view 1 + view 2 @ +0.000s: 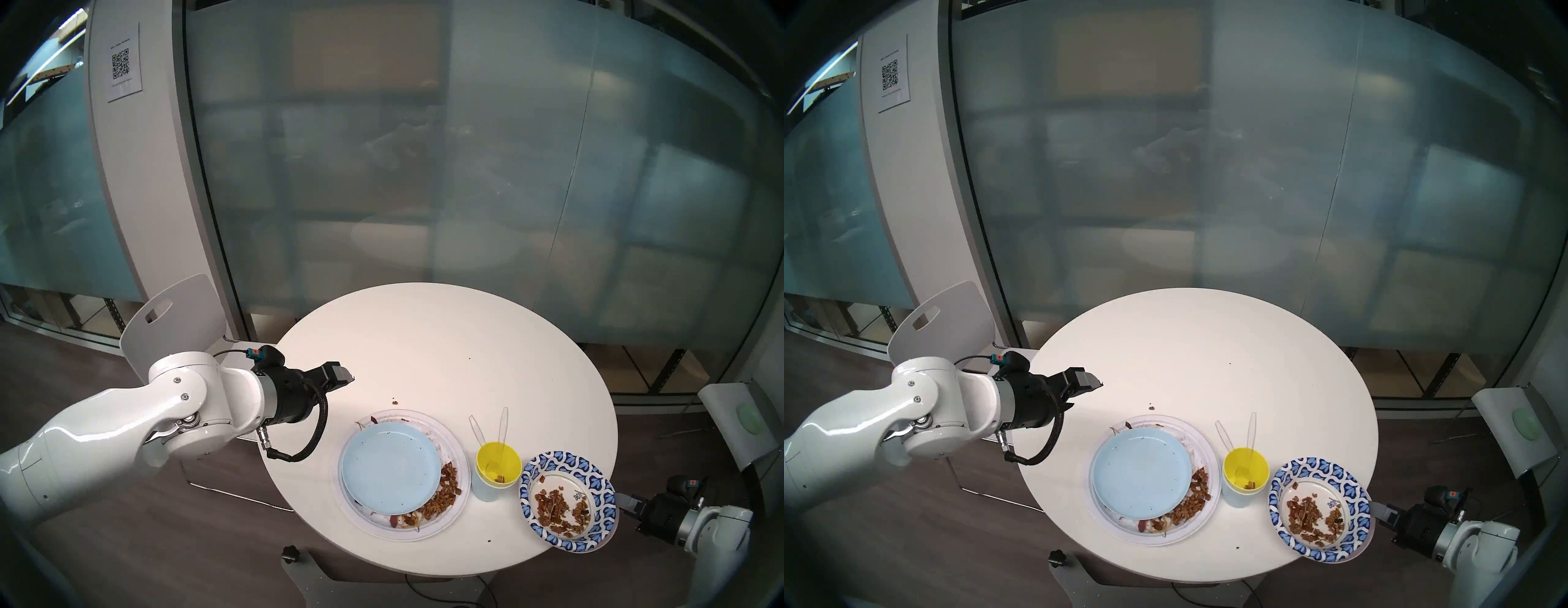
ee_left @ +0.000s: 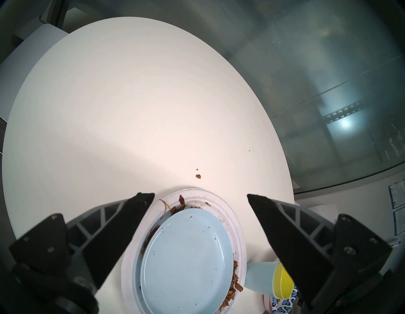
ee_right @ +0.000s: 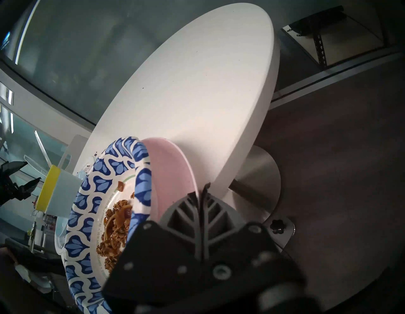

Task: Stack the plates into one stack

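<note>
Fingers of your right gripper [image 3: 202, 193] are pressed together on the thin rim of the pale pink plate [image 3: 173, 166], at the table's [image 1: 445, 339] near right edge; the wrist view shows the rim caught between the two tips. Your patterned paper plate [image 1: 568, 501], blue-white leaf rim, sits nested on top of that pink one and carries brown food scraps [image 1: 560, 509] in its well. Both overhang the table edge slightly on the gripper's side. Just beside this pair, toward the table's middle, stands a yellow cup [image 1: 498, 465] set inside a light blue cup [image 1: 488, 490], with two clear plastic utensils [image 1: 502, 429] sticking up out of it. Further left you have the large white plate [image 1: 458, 450] with the ridged rim flat on the table, and the light blue plate [image 1: 390, 467] resting in it, shifted toward the left side so that a crescent of brown scraps [image 1: 445, 492] shows along the right and near edges of the white one. A few crumbs [image 1: 394, 401] lie on the bare tabletop just behind that plate. Your left gripper [image 2: 200, 197] hangs above the table's left part with its fingers spread wide and nothing between them, tilted down toward the white and light blue plates, clear of both. A white chair [image 1: 178, 322] stands behind the left arm.
</note>
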Tool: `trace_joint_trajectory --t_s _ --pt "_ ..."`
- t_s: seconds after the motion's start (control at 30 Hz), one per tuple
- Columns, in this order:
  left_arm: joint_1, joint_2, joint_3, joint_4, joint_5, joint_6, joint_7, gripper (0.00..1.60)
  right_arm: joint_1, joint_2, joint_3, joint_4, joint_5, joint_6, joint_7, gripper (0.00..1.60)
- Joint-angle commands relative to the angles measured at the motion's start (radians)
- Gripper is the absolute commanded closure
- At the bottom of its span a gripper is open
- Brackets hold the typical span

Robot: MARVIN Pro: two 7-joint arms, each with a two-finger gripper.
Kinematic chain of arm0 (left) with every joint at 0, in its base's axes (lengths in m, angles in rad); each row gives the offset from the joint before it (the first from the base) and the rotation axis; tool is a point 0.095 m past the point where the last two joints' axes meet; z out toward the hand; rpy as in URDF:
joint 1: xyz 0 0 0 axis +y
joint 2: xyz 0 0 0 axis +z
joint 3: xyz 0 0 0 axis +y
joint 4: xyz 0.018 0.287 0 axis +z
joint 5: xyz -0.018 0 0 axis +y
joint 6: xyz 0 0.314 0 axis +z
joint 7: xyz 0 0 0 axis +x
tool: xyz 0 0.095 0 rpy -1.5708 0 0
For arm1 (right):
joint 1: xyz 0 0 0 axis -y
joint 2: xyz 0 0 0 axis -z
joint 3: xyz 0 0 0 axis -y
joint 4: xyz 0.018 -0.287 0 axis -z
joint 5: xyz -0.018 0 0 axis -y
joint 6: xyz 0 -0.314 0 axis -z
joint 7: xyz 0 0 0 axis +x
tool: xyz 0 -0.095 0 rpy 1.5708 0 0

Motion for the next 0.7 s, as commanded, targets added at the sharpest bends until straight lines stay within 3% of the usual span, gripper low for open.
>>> trace_joint_trajectory --t_s 0.0,0.3,0.67 --pt "-0.010 0.001 -0.009 -0.010 0.001 0.000 -0.005 0.00 0.017 0.062 0.023 -0.028 0.009 0.035 0.017 1.60" --pt "-0.011 0.002 -0.008 -0.011 0.001 -0.001 -0.006 0.00 0.065 0.084 0.050 0.019 0.053 0.082 0.059 1.60" --pt "-0.012 0.002 -0.006 -0.010 0.001 -0.002 -0.005 0.00 0.104 0.141 0.051 0.002 0.060 0.123 0.083 1.60"
